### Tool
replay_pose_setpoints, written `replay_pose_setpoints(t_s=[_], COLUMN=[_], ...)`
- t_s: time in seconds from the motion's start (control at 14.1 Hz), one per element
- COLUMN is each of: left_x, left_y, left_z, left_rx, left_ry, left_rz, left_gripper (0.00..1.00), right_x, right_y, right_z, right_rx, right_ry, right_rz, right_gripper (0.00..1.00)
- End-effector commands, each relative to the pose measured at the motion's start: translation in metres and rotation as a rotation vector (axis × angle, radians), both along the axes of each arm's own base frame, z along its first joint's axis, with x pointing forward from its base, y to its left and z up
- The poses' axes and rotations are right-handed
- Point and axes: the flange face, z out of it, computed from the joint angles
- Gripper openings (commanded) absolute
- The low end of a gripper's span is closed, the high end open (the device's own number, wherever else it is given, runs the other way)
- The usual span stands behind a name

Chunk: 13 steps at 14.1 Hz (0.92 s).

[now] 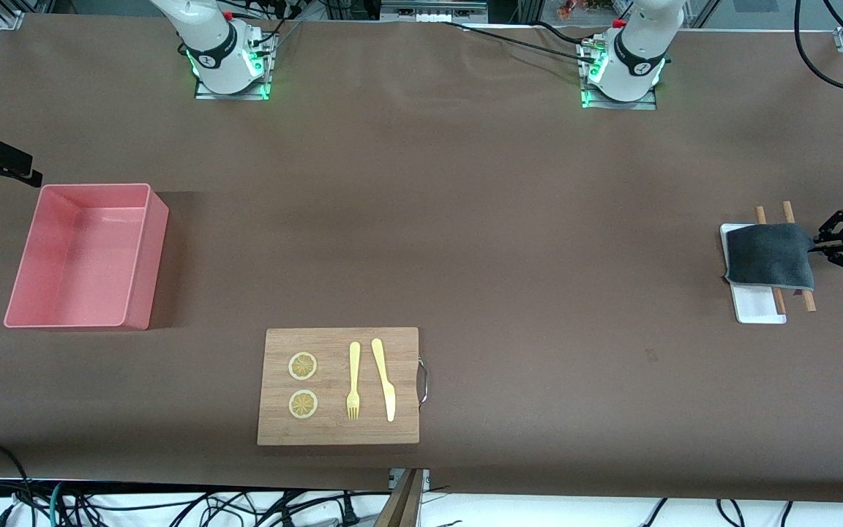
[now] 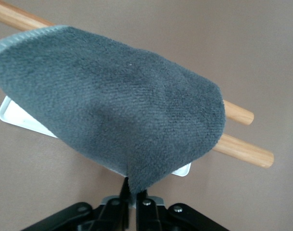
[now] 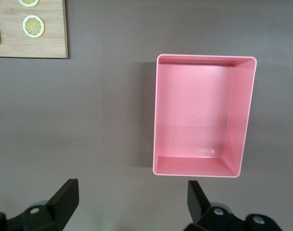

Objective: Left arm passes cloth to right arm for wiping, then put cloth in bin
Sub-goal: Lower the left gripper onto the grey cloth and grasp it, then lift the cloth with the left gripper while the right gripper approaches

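The cloth point(image 1: 769, 256), dark grey face up, lies draped over a small white tray point(image 1: 757, 307) and two wooden sticks point(image 1: 806, 296) at the left arm's end of the table. My left gripper point(image 1: 815, 249) is low at the cloth's edge and shut on it; the left wrist view shows the cloth point(image 2: 112, 106) pinched between its fingers, with the gripper point(image 2: 132, 192) closed on the hem. The salmon-pink bin point(image 1: 140, 256) stands empty at the right arm's end. My right gripper point(image 1: 19, 167) hangs open and empty over the table beside the bin point(image 3: 157, 115), as the right wrist view point(image 3: 132, 197) shows.
A wooden cutting board point(image 1: 339, 424) with two lemon slices, a yellow fork point(image 1: 353, 380) and a yellow knife point(image 1: 385, 380) lies near the front camera, with a metal handle toward the left arm's end. The board's corner shows in the right wrist view point(image 3: 45, 43).
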Motion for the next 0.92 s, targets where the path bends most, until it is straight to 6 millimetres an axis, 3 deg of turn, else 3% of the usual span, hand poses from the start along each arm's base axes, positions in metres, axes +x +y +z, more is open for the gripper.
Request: replay_pose_setpoints(t_s=[0.0, 0.21, 0.35, 0.57, 0.78, 0.85], left_x=[0.012, 0.028, 0.038, 0.053, 0.066, 0.07], left_y=[0.003, 0.003, -0.009, -0.058, -0.131, -0.158], left_z=[0.024, 0.073, 0.106, 0.16, 0.205, 0.216], left_rx=[-0.001, -0.013, 0.014, 0.091, 0.148, 0.162], left_ry=[-0.044, -0.029, 0.001, 0.038, 0.104, 0.126], left_rz=[-0.029, -0.037, -0.054, -0.015, 0.035, 0.052], left_gripper=[0.0, 0.0, 0.0, 0.0, 0.0, 0.0], right_x=[-0.002, -0.001, 0.001, 0.005, 0.01, 0.016], right_y=[-0.001, -0.001, 0.001, 0.005, 0.011, 0.012], right_z=[-0.001, 0.0, -0.005, -0.014, -0.023, -0.036], right_rx=[0.018, 0.019, 0.023, 0.022, 0.02, 0.024], right_ry=[-0.005, -0.007, 0.0, 0.017, 0.032, 0.051], right_rz=[0.018, 0.019, 0.019, 0.028, 0.039, 0.043], right_gripper=[1.0, 1.0, 1.0, 1.0, 1.0, 1.0])
